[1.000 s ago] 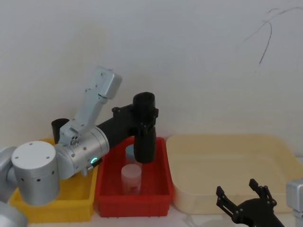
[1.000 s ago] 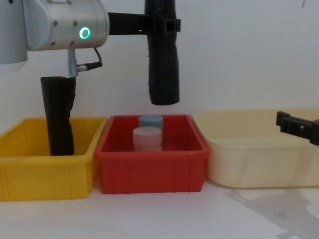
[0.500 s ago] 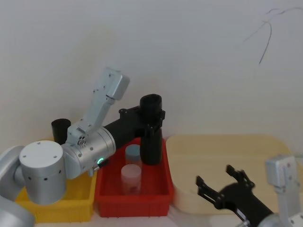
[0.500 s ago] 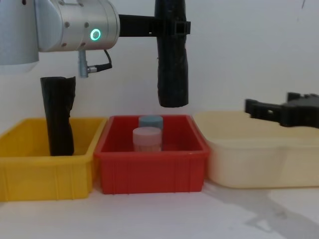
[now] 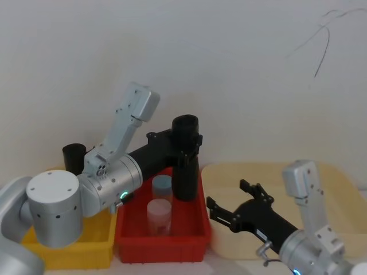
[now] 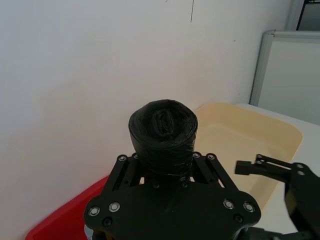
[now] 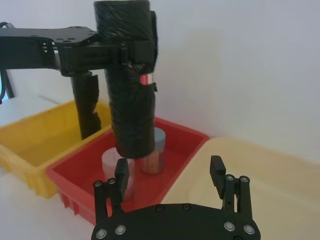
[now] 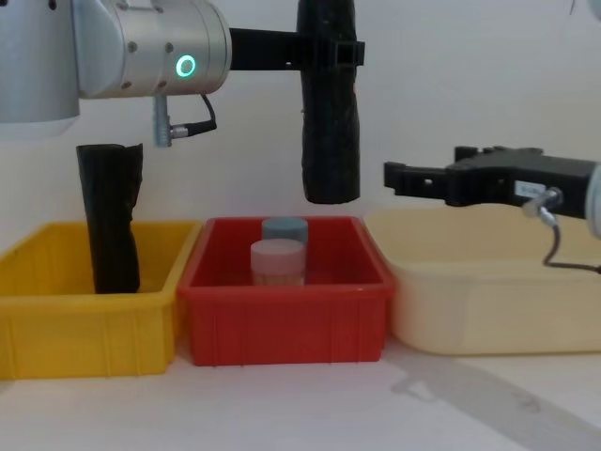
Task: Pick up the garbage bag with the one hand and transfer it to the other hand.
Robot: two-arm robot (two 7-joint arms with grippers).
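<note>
the left end effector (image 8: 329, 52) pinches the garbage bag (image 8: 330, 132) near its top, and the bag hangs upright over the red bin (image 8: 282, 315). the right end effector (image 5: 227, 196), with fingers spread, is near the bag's lower part on its right side, pointing at it, not touching.

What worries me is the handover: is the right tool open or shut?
Open: the right tool shows its two fingers spread apart, short of the garbage bag gripped by the left tool.
</note>
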